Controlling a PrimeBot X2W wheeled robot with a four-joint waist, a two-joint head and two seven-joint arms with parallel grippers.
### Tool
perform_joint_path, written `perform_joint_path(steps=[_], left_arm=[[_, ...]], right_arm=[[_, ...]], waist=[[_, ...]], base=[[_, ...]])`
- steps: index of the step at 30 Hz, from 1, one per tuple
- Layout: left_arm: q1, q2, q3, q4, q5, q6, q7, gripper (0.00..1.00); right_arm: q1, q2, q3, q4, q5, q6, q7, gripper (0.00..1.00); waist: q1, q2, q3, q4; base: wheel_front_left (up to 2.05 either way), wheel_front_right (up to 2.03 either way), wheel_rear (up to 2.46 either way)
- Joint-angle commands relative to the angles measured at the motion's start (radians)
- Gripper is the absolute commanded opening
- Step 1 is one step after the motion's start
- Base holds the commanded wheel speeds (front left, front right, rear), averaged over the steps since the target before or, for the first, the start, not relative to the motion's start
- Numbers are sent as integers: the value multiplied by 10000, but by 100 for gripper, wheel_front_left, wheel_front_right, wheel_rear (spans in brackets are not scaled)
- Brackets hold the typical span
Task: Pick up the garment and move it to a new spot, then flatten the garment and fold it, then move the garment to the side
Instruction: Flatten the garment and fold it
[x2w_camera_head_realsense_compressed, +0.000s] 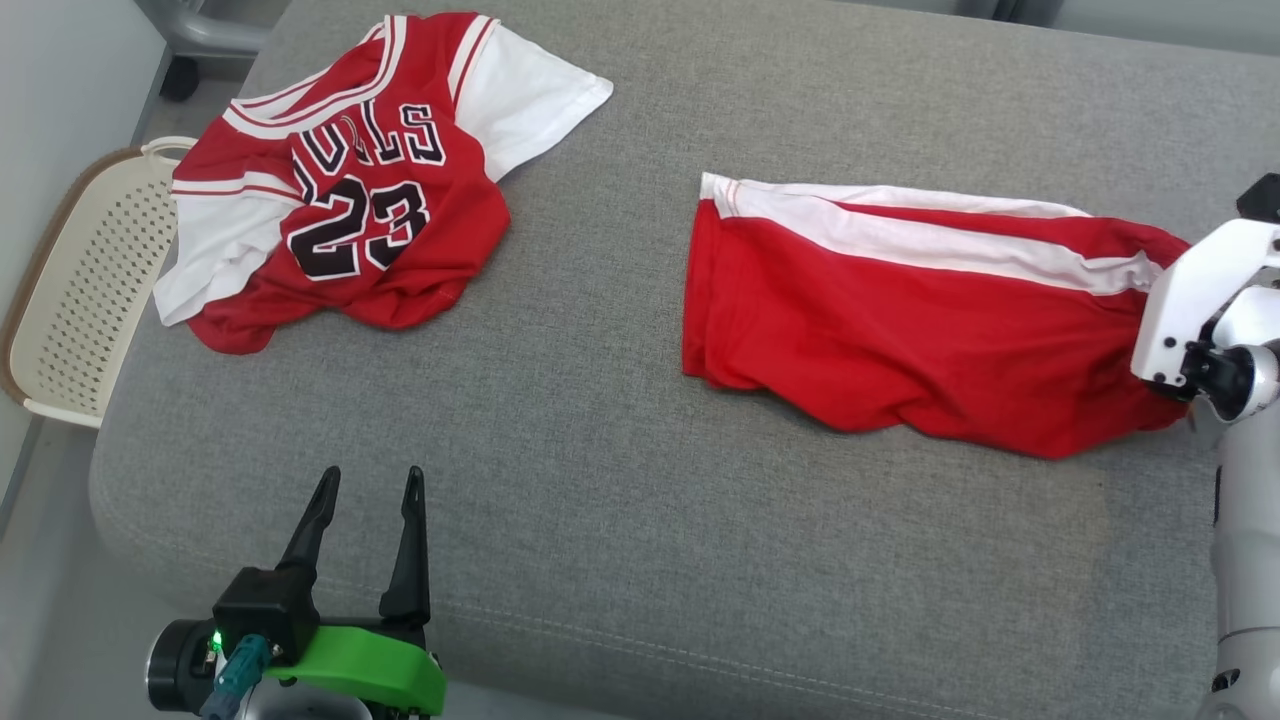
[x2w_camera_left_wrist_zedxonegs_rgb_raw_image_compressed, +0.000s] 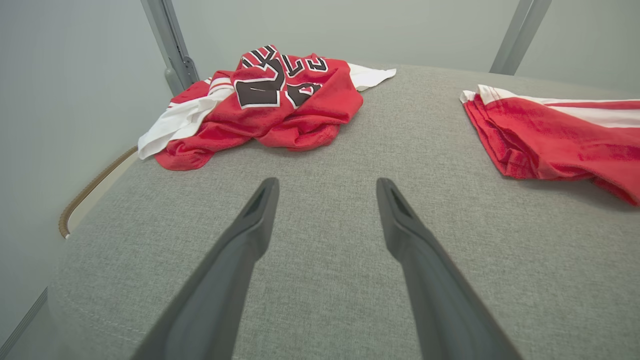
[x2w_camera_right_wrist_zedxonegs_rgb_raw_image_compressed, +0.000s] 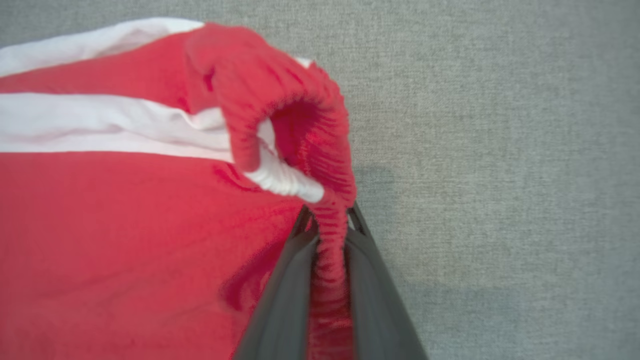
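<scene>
Red shorts pinched at waistband by right gripper, left gripper spread, basket contents unclear

The left gripper, fingers spread wide over the grey cushion, faces a crumpled red jersey (black numerals showing) at eleven o'clock and red shorts at two o'clock.

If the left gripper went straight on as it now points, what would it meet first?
Probably the red jersey, at its near hem; before that only bare grey cushion, which it might graze first: height is unclear.
</scene>
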Motion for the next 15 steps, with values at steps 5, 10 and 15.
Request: perform_joint_path(steps=[5,10,15], left_arm=[[3,65,-3,44,-71,32,-20,100],[78,124,-33,-3,-120,60,33,100],[141,142,-59,4,-155,102,47,100]], right_arm=[[208,-334,-604,-487,-488,-17,188,0],[146,-336,-874,-975,-574,-17,710,0],[103,95,-388,-1371,13,-16,1339,0]], waist=[[-1,0,-270,-129],[-1,0,-384,-159],[-1,0,-489,-158]], base=[[0,0,0],[0,0,0],[0,0,0]])
